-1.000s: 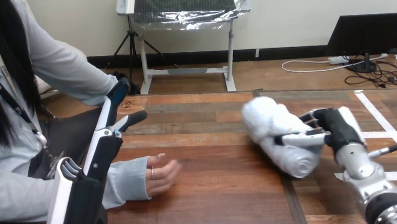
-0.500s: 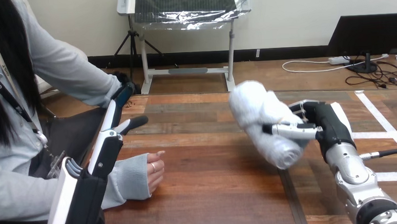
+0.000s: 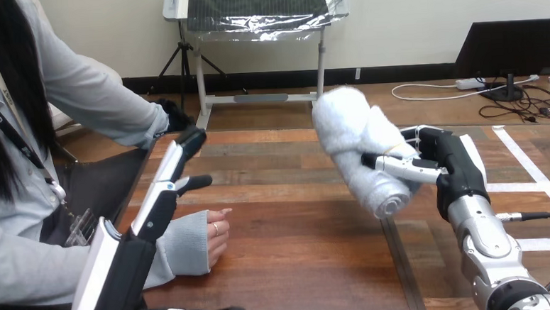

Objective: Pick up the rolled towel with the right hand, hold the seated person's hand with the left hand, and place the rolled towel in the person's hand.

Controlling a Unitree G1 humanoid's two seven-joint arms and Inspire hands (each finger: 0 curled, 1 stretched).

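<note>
— Two changes to note. The rolled towel (image 3: 353, 147) is well clear of the counter (image 3: 299, 260) now. A second ago its lower end hung close to the boards, and it has since risen and come leftward, toward the middle.
— Grip sound?
— The right robot hand (image 3: 456, 165) is clamped round the roll's lower half, thumb across the front, fingers behind (no slack that I can see).
— And the other side?
— The left robot hand (image 3: 162, 200) has its fingers straight and its thumb out, and is raised over the person's sleeve. It holds nothing. The person's hand (image 3: 216, 232) rests on the counter, loosely curled, just beside that robot hand and apart from it, as far as I can judge.
— Meaning?
— Pickup is done, I'd say. The hold on the person's hand is not yet made, and that palm would need to open before the towel goes in.
</note>
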